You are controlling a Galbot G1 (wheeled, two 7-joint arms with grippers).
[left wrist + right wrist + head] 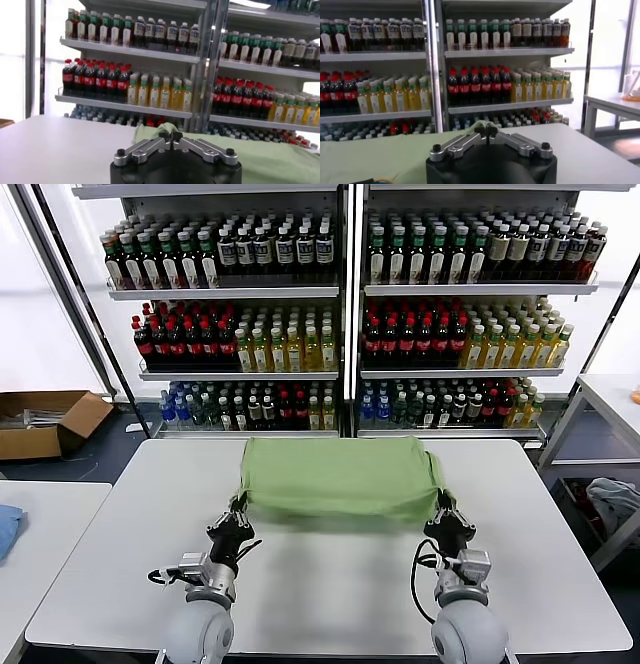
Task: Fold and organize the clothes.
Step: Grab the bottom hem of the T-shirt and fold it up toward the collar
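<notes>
The light green polo shirt (340,476) lies spread across the far half of the white table (330,584), its print hidden. My left gripper (240,506) is shut on the shirt's near left corner, and my right gripper (441,509) is shut on its near right corner. Both corners are lifted well off the table, so the near edge sags between them. In the left wrist view the fingertips (163,135) pinch a green fold (165,129). In the right wrist view the fingertips (479,132) pinch green fabric (478,124) too.
A drinks shelf full of bottles (345,314) stands behind the table. A second table with a blue cloth (6,529) is at the left, a cardboard box (45,422) on the floor behind it. A grey-white cloth heap (615,502) lies at the right.
</notes>
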